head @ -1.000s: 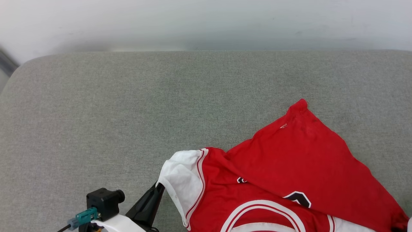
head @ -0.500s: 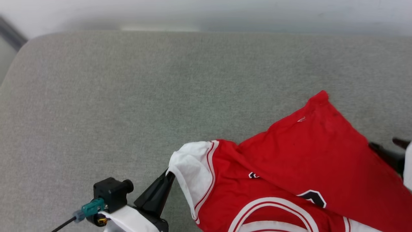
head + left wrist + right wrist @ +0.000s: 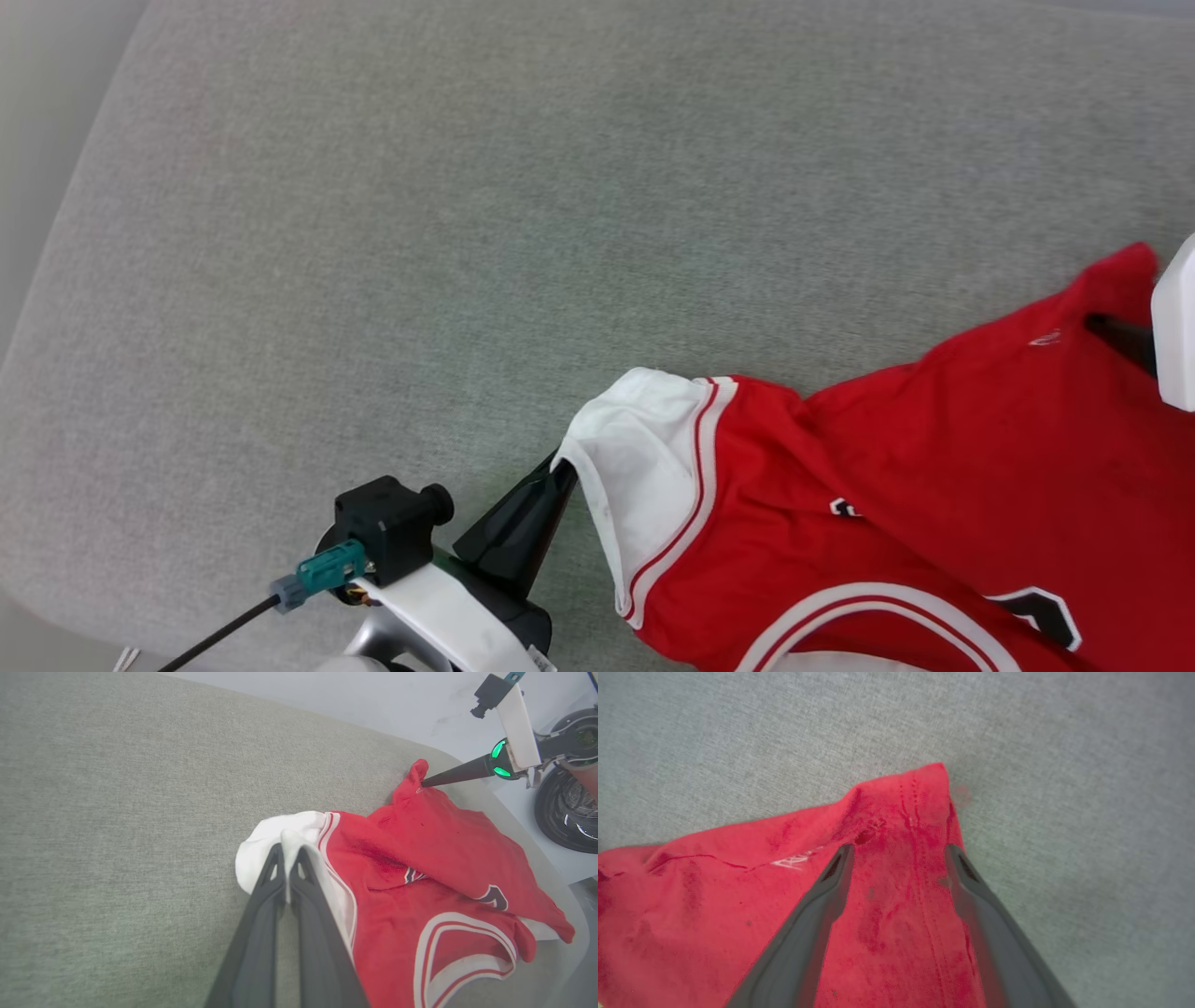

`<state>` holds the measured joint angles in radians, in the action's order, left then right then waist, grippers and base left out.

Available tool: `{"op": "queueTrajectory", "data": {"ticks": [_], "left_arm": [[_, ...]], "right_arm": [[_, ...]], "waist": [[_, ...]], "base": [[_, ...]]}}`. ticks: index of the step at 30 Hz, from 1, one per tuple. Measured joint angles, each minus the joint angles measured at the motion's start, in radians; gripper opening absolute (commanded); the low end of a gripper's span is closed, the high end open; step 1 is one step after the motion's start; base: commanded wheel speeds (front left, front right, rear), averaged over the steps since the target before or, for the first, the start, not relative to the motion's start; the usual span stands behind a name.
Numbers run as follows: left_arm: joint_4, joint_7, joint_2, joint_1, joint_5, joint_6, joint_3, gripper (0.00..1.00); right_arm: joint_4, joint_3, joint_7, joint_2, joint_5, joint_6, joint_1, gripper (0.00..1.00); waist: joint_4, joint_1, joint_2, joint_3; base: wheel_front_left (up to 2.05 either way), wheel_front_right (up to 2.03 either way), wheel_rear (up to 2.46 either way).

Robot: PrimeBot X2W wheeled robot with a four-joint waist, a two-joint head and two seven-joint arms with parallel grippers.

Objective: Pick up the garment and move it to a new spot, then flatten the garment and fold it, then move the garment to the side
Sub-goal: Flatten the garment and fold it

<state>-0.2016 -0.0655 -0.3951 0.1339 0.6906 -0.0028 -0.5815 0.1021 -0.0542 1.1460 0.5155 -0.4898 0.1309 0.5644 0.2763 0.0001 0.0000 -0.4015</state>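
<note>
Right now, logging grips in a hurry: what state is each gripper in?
Left gripper: shut on the garment, at its white sleeve.
Right gripper: open over its red corner.

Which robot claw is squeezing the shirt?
The left gripper: its fingers are shut on the white sleeve of the garment. The right gripper hangs open over the red corner.

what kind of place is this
Probably an indoor robot test space: a grey fabric-covered padded surface, a plain pale floor beyond it, and a dark wheel-like base beside it.
</note>
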Motion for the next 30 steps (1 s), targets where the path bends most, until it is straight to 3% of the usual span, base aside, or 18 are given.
{"op": "queueTrajectory", "data": {"ticks": [14,15,17,24,30], "left_arm": [[0.049,-0.024,0.037,0.023,-0.001,-0.023,-0.034,0.0],[0.05,-0.025,0.037,0.024,-0.001,-0.023,-0.034,0.0],[0.053,-0.025,0.036,0.026,-0.001,-0.023,-0.034,0.0],[0.045,-0.022,0.013,0.029,-0.001,-0.014,-0.02,0.0],[0.019,-0.009,-0.041,0.03,0.0,0.005,0.026,0.0]], "right_arm": [[0.107,-0.065,-0.037,0.09,0.005,0.001,0.01,1.0],[0.109,-0.067,-0.041,0.092,0.001,0.001,0.009,0.45],[0.119,-0.067,-0.063,0.092,-0.002,0.001,0.008,0.0],[0.17,-0.084,-0.175,0.07,-0.006,0.0,0.016,0.0],[0.18,-0.111,-0.273,0.049,-0.043,0.0,0.07,0.0]], "waist": [[0.091,-0.0003,0.0,-0.049],[0.091,-0.0003,0.0,-0.048],[0.091,-0.0003,0.0,-0.046],[0.07,-0.0002,0.0,0.0],[0.028,0.0,0.0,0.072]], "base": [[0.0,0.0,0.0],[0.0,0.0,0.0],[0.0,0.0,0.0],[0.0,0.0,0.0],[0.0,0.0,0.0]]}}
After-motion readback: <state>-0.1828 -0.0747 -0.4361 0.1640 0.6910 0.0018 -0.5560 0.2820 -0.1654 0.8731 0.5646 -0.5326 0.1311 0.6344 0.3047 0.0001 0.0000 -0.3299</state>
